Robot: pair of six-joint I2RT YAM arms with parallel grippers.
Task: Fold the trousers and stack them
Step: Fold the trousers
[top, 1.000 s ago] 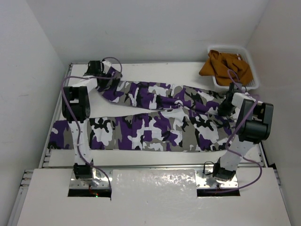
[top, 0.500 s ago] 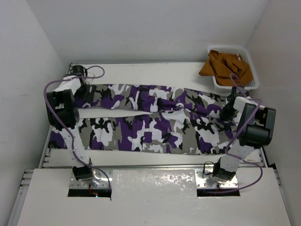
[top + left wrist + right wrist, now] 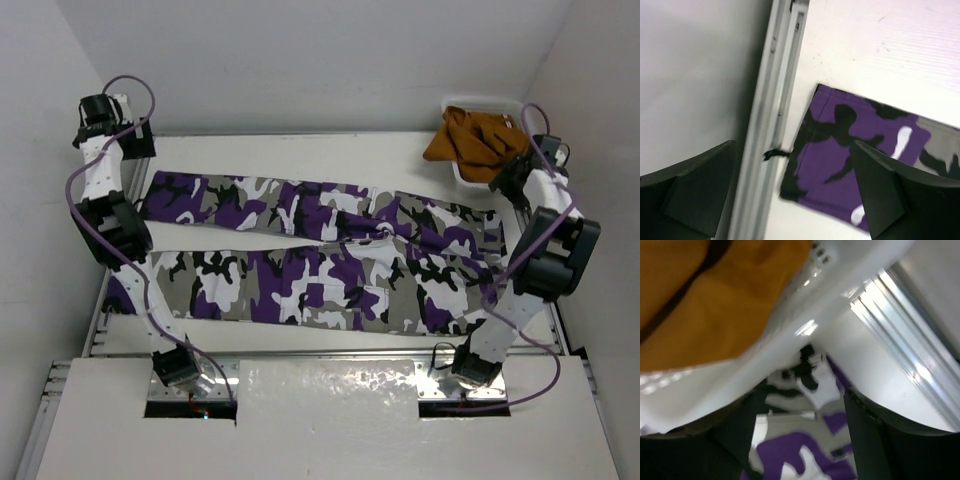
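Observation:
The camouflage trousers (image 3: 320,250) lie spread flat across the table, both legs stretched left and the waist at the right. My left gripper (image 3: 135,142) hangs raised over the table's far left corner, open and holding nothing. In the left wrist view its fingers (image 3: 885,190) stand wide above the purple cuff (image 3: 855,145) of the far leg. My right gripper (image 3: 503,178) is open above the waist end, close to the basket. In the right wrist view the waistband (image 3: 810,390) lies loose below the parted fingers (image 3: 870,440).
A white basket (image 3: 482,102) at the back right holds an orange-brown garment (image 3: 470,135); its wall (image 3: 805,325) sits just beyond my right gripper. A metal rail (image 3: 770,125) runs along the table's left edge beside the cuff. White walls enclose the table.
My left gripper drew the far leg out straight to the left, let it go and rose to the corner. My right gripper opened, released the waist and lifted back toward the basket.

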